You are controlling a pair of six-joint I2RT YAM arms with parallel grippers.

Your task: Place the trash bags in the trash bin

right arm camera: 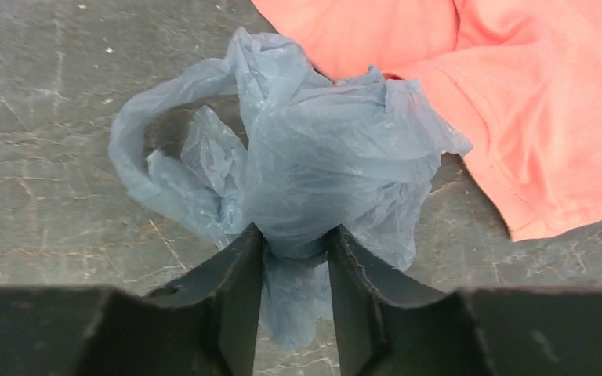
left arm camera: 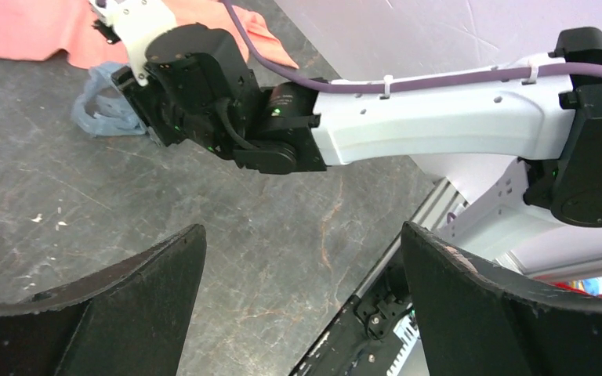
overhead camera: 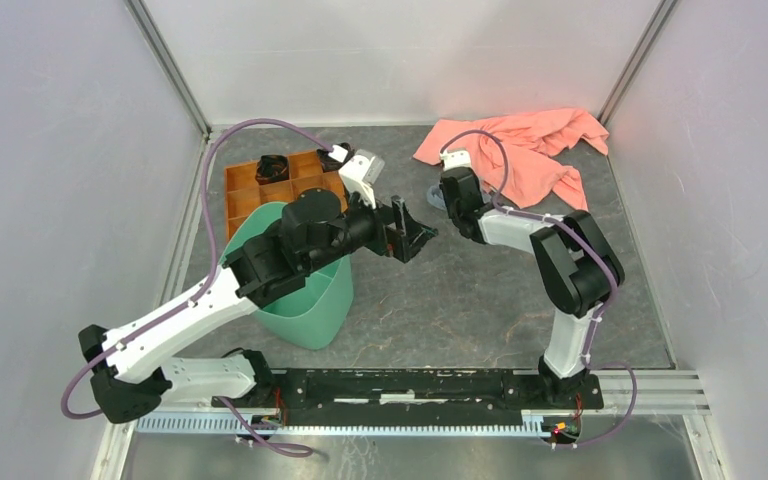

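Note:
The pale blue trash bag (right arm camera: pixel 321 157) lies crumpled on the grey table beside the pink cloth. My right gripper (right arm camera: pixel 296 235) is shut on its near part, and blue film bulges between and above the fingers. In the top view the bag (overhead camera: pixel 434 192) shows only as a small patch under the right gripper (overhead camera: pixel 446 198). The left wrist view shows the bag (left arm camera: pixel 98 102) under the right wrist. The mint-green trash bin (overhead camera: pixel 305 300) stands upright at the left, partly covered by my left arm. My left gripper (overhead camera: pixel 422 235) is open and empty above the table (left arm camera: pixel 302 227), right of the bin.
A salmon-pink cloth (overhead camera: pixel 530 145) lies at the back right, touching the bag (right arm camera: pixel 533 94). An orange compartment tray (overhead camera: pixel 260 185) sits behind the bin with black objects (overhead camera: pixel 272 165) in two cells. White walls enclose the table on three sides.

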